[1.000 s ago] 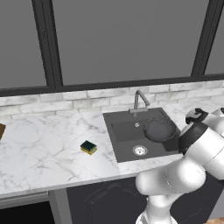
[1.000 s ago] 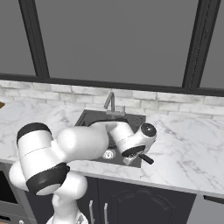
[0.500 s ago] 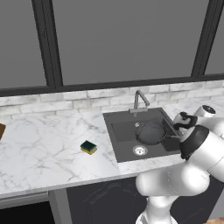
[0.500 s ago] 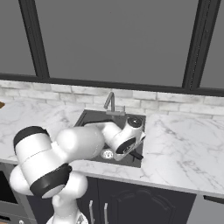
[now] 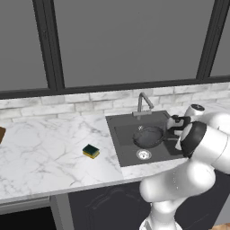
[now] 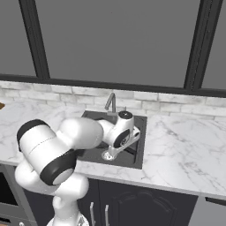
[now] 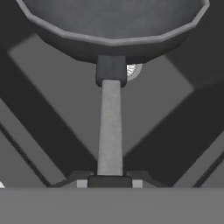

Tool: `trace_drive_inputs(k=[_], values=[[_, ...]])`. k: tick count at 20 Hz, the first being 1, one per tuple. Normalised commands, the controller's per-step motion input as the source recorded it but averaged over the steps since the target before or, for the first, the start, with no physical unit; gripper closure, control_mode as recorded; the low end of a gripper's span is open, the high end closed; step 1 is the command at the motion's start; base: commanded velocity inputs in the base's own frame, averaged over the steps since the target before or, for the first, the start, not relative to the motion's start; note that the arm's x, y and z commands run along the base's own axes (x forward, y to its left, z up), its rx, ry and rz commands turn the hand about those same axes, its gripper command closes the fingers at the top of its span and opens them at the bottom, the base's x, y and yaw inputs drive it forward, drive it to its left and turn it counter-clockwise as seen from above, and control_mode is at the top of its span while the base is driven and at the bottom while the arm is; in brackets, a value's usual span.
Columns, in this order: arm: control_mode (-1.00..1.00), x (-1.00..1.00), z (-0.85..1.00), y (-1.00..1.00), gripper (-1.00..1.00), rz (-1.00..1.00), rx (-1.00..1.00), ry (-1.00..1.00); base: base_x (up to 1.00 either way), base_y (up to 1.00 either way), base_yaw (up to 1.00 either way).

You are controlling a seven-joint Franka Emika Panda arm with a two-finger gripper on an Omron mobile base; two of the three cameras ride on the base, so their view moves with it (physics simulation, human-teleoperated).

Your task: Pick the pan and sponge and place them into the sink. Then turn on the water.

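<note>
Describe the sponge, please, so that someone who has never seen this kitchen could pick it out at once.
Start at the dark sink set into the white marble counter. To the left of the basin, alone on the marble, lies the sponge: a small rectangular block with a dark green top over a yellow body, the one brightly coloured thing there.

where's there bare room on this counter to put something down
Left of the sink, the marble counter lies bare around the sponge, up to the brick wall. Right of the sink is another bare stretch. The sink is crowded: pan, gripper, faucet.
</note>
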Motion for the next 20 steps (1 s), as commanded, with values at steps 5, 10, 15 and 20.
trace_drive_inputs(k=[5, 10, 15, 20], values=[[-1.00, 0.19, -0.21, 0.25, 1.00, -0.05, 0.00, 0.00, 0.00, 0.00, 0.00], [-1.00, 0.18, -0.23, 0.22, 1.00, -0.03, 0.00, 0.02, 0.00, 0.00, 0.00], [-1.00, 0.18, -0.17, 0.20, 1.00, -0.03, -0.01, 0.01, 0.00, 0.00, 0.00], [-1.00, 0.15, -0.18, 0.18, 1.00, -0.04, 0.00, 0.03, 0.00, 0.00, 0.00]])
